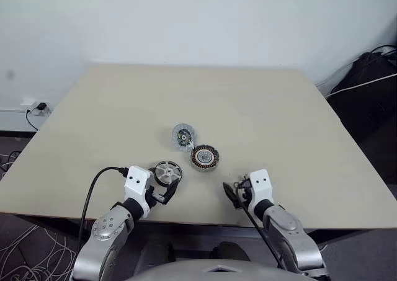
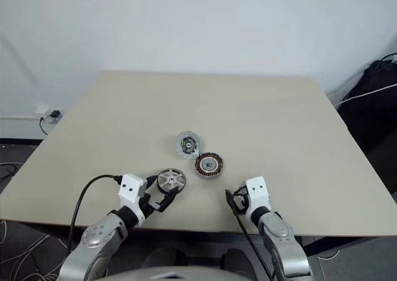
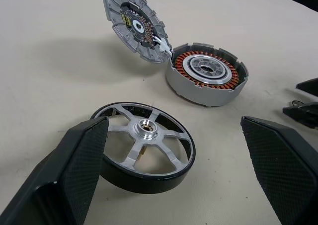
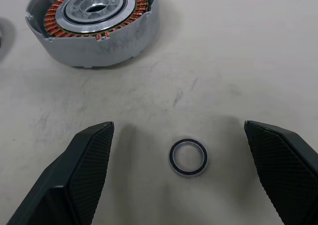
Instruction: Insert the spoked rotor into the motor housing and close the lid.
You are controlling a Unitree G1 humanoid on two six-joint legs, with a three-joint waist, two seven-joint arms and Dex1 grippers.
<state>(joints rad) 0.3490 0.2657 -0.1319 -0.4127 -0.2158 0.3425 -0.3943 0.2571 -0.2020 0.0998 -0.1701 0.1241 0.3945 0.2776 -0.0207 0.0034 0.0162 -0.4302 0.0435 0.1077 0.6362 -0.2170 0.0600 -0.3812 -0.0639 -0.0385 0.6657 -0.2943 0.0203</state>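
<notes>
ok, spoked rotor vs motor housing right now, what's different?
The spoked rotor is an open wheel with a dark rim, silver spokes and hub; the motor housing is a silver-walled cup packed with copper windings around a pale centre. The rotor sits between the left tool's open fingers; the housing sits beyond them, hinged lid tilted up. Both rest on the table.

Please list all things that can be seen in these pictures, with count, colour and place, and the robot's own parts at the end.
spoked rotor: 1, silver spokes with dark rim, flat on the table near the left pincer.
motor housing: 1, grey shell with copper windings, mid-table.
lid: 1, silver-grey, open and tilted up, joined to the housing's edge.
small ring: 1, dark with a pale edge, on the table between the right pincer's fingers.
table: 1, beige.
cables: a few, black and white, beside the table.
left pincer: 1, black, open, at the rotor.
right pincer: 1, black, open.
</notes>
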